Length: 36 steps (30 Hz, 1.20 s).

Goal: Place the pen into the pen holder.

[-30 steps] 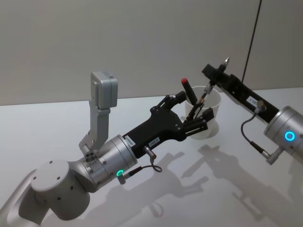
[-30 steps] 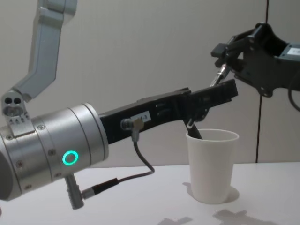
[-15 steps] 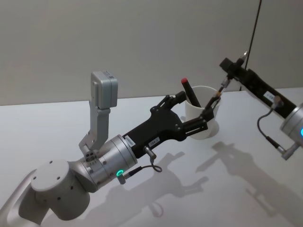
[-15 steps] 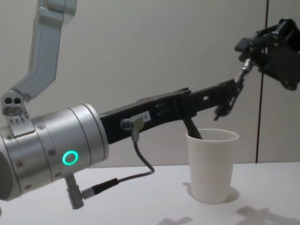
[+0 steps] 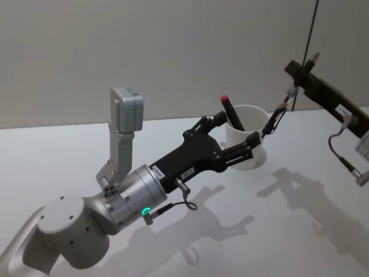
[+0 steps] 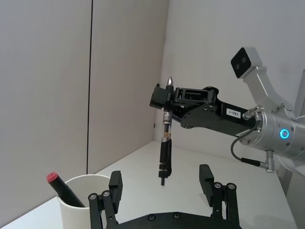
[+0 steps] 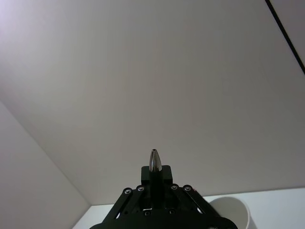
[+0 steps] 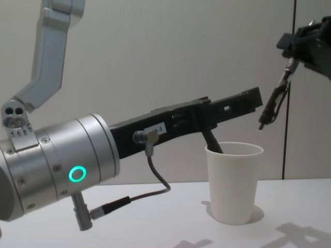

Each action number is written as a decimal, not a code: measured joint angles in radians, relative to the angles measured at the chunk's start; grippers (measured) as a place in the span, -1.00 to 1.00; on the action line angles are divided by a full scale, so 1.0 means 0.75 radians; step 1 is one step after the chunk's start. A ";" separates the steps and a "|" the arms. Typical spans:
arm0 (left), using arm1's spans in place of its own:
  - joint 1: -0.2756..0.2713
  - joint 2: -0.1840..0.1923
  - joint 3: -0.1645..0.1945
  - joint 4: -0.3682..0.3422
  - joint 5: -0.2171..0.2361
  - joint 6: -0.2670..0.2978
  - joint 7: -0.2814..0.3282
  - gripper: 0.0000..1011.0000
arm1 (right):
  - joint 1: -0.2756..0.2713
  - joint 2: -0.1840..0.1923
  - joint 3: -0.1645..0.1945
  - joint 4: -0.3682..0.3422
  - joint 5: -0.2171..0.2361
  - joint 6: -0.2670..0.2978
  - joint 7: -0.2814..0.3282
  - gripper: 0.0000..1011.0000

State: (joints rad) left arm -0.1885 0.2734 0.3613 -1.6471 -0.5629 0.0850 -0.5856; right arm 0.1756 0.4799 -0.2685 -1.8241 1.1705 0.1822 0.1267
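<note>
White paper pen holder (image 5: 247, 138): upright on the white surface (image 5: 69, 156), right of centre in the head view and lower right of centre in the chest view (image 8: 234, 181). Contents: one dark marker with a red cap (image 5: 230, 112), leaning against the rim, cap end uppermost. Left pincer (image 5: 239, 138): black, reaching in from the lower left of the head view, fingers spread wide with the holder outside them, no contact visible; in the left wrist view its two finger pairs (image 6: 110, 195) stand apart at the bottom edge, the holder (image 6: 81, 200) at lower left. Right pincer (image 5: 302, 72): raised at the upper right of the head view, closed on the upper end of a dark pen (image 5: 275, 118). Pen: hangs slantwise, metal tip uppermost, lower end in the air just right of the holder's rim and above it; in the chest view (image 8: 274, 103) it hangs at upper right, clear of the rim.
</note>
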 joint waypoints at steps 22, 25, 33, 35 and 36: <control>0.000 0.000 0.000 0.000 0.000 0.000 0.000 0.98 | 0.152 -0.081 -0.060 0.219 -0.582 -0.238 0.158 -0.75; 0.000 0.000 0.000 0.000 0.000 0.000 0.000 0.98 | 0.182 -0.104 -0.074 0.271 -0.671 -0.275 0.184 -0.75; 0.000 0.000 0.000 0.000 0.000 0.000 0.000 0.98 | 0.254 -0.171 -0.115 0.414 -0.877 -0.378 0.250 -0.75; 0.000 0.000 0.000 0.000 0.000 0.000 0.000 0.98 | 0.266 -0.182 -0.121 0.440 -0.903 -0.393 0.259 -0.75; 0.000 0.000 0.000 0.000 0.000 0.000 0.000 0.98 | 0.271 -0.187 -0.124 0.452 -0.915 -0.400 0.264 -0.75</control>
State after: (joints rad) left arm -0.1886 0.2735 0.3614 -1.6471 -0.5629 0.0850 -0.5856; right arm 0.3787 0.3397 -0.3617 -1.4853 0.4840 -0.1175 0.3246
